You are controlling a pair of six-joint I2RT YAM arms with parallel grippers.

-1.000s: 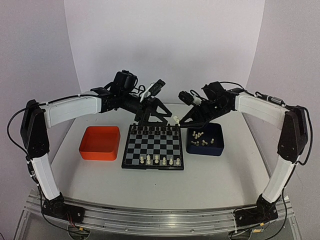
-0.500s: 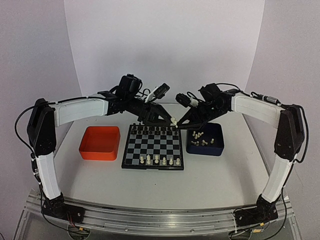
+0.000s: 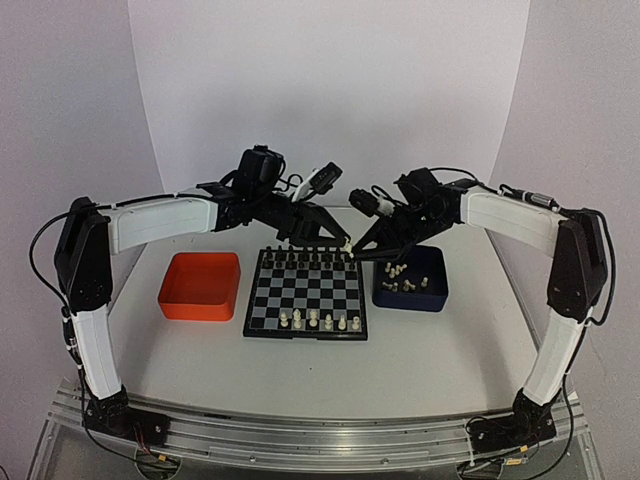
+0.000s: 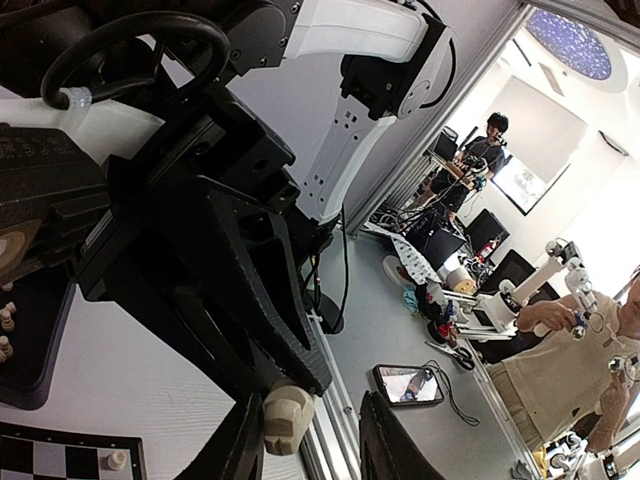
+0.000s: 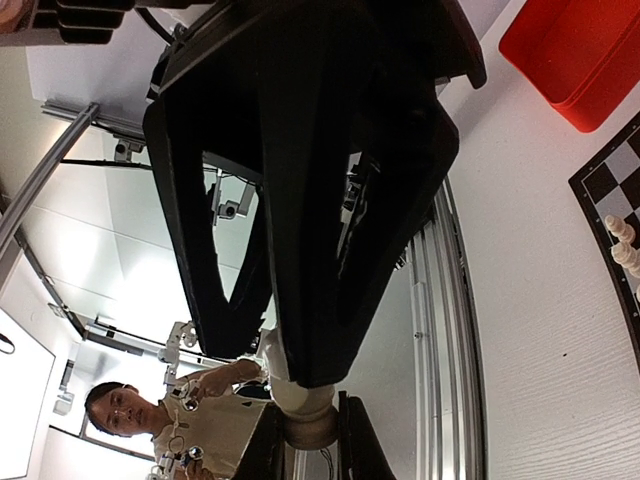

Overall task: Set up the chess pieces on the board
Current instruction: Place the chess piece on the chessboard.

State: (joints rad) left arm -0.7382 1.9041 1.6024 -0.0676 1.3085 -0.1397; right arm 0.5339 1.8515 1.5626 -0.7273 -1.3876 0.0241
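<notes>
Now cream piece (image 5: 305,418) in R fingers (image 5: 350,452), long axis along them.

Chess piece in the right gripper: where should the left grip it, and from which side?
Take the free end of the chess piece that pokes out past the fingertips of the right gripper, coming head-on from the opposite side, where the left gripper faces it. The piece is tiny and its other end is pinched, so probably only that stub is free; straddle its round sides.

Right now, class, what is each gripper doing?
Left gripper: open, straddling the tiny cream-white chess piece, gap on one side.
Right gripper: shut on that same piece.
</notes>
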